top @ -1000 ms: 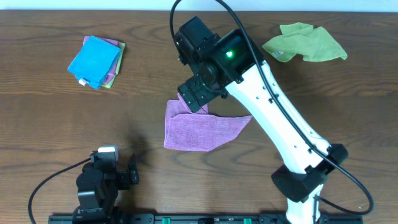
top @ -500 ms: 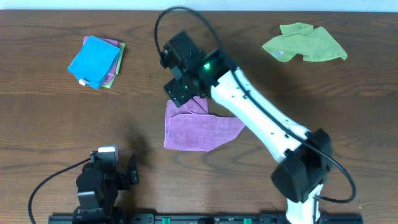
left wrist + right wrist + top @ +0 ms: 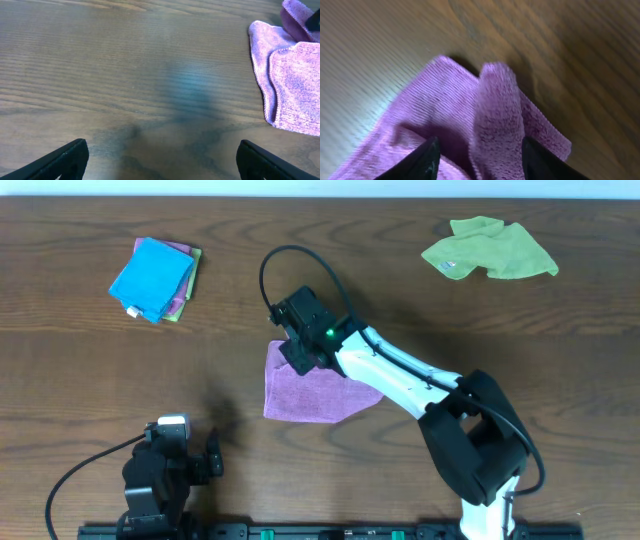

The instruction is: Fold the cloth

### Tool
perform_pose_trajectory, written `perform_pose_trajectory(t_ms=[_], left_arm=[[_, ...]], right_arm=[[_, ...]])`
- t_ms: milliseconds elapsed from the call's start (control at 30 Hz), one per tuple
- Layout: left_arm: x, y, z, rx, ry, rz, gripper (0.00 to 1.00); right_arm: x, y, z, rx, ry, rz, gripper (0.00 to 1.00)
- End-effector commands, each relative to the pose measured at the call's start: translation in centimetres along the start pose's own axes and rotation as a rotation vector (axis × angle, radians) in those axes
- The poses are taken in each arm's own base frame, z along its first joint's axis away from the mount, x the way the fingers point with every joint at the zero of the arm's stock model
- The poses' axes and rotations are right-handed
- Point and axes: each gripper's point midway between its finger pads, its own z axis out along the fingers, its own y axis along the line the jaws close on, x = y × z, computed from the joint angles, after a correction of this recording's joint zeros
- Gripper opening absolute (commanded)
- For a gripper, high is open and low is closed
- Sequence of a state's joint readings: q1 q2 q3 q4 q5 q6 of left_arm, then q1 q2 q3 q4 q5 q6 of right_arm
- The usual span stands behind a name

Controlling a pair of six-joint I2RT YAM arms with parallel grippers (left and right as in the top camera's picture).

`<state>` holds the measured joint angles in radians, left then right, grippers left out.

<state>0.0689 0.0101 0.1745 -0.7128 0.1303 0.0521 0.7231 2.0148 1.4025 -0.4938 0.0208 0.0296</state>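
1. The step in hand looks like taking hold of the bunched cloth to pull it out. The right gripper (image 3: 481, 159) is down at the far-left corner of the cloth (image 3: 318, 392), which lies partly folded near the middle of the table (image 3: 80, 370).
2. Its fingers straddle a raised ridge of the purple pile, one on either side. There is a shadowed gap beside one of them, so I cannot tell whether it has a true pinch.
3. The left gripper (image 3: 160, 160) hangs spread wide over bare wood, holding nothing, with the cloth's near edge off to its right.
4. Next, I'd judge, comes a firm pinch on that ridge. Then a lift and a pull toward the far side, kept gentle so the layer beneath isn't dragged.
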Motion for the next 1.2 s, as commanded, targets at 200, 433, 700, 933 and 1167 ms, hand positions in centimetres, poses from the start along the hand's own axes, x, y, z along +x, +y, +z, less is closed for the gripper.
perform_pose_trajectory(t_ms=[200, 433, 700, 933, 1167], left_arm=[[0.7, 0.1, 0.2, -0.005, 0.021, -0.007, 0.96], [0.7, 0.1, 0.2, -0.005, 0.021, -0.007, 0.95], [0.7, 0.1, 0.2, -0.005, 0.021, -0.007, 0.95], [0.7, 0.1, 0.2, -0.005, 0.021, -0.007, 0.96], [0.7, 0.1, 0.2, -0.005, 0.021, -0.007, 0.95]], right_arm=[[1.8, -0.3, 2.2, 0.034, 0.04, -0.028, 0.3], [2.3, -1.4, 3.4, 0.084, 0.052, -0.01, 0.01], [1.1, -5.6, 2.1, 0.233, 0.022, 0.125, 0.01], [-1.1, -11.0, -2.1, 0.404, 0.001, 0.228, 0.01], [-2.3, -17.6, -10.2, 0.717, -0.027, 0.36, 0.01]])
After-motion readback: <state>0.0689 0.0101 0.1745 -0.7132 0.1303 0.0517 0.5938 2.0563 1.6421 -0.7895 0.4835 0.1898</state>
